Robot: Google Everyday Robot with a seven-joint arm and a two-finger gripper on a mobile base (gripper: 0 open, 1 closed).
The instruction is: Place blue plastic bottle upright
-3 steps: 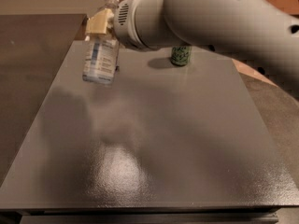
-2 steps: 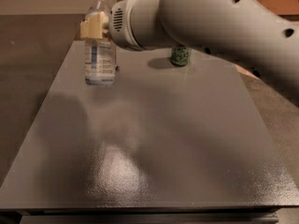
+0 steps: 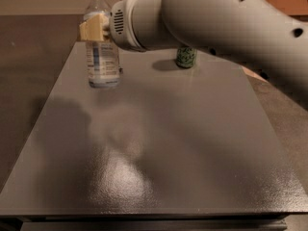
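Observation:
The blue plastic bottle (image 3: 102, 52) is a clear water bottle with a white cap and a pale blue-and-white label. It is held upright above the far left part of the grey table (image 3: 159, 143). My gripper (image 3: 97, 29) is shut on the bottle's upper part; a tan finger pad (image 3: 91, 29) lies against its front. The arm reaches in from the right.
A green drink can (image 3: 186, 57) stands at the back of the table, partly hidden behind my arm. The table's left edge runs close beside the bottle. Brown floor lies to the left and right of the table.
The bottle has gone from tilted to upright, still above the table top. The gripper still holds it.

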